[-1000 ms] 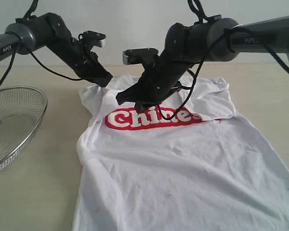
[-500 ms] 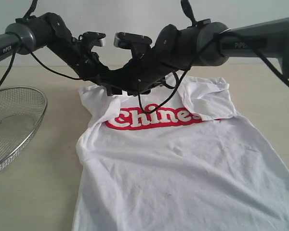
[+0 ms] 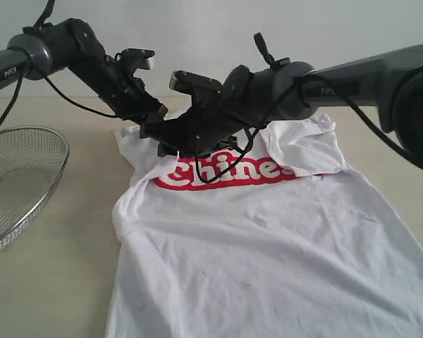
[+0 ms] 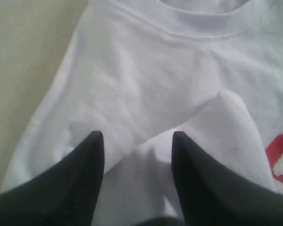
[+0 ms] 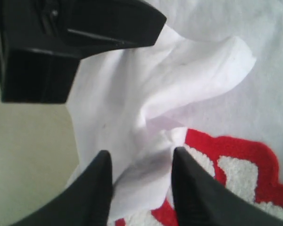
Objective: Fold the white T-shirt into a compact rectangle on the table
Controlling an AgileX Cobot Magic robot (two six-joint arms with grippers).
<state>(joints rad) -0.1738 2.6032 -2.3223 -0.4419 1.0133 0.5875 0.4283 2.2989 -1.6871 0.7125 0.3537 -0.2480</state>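
White T-shirt (image 3: 268, 239) lies rumpled; left claw (image 4: 137, 137) and right claw (image 5: 141, 157) gape astride its sleeve.

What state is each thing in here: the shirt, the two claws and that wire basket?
white T-shirt, lying print-up on the table, both sleeves turned in, not yet a rectangle.
left gripper, open, its jaws either side of a sleeve fold.
right gripper, open, low over the same sleeve, with cloth between its jaws.
wire basket, upright on the table beside the shirt, nothing seen in the part that shows.
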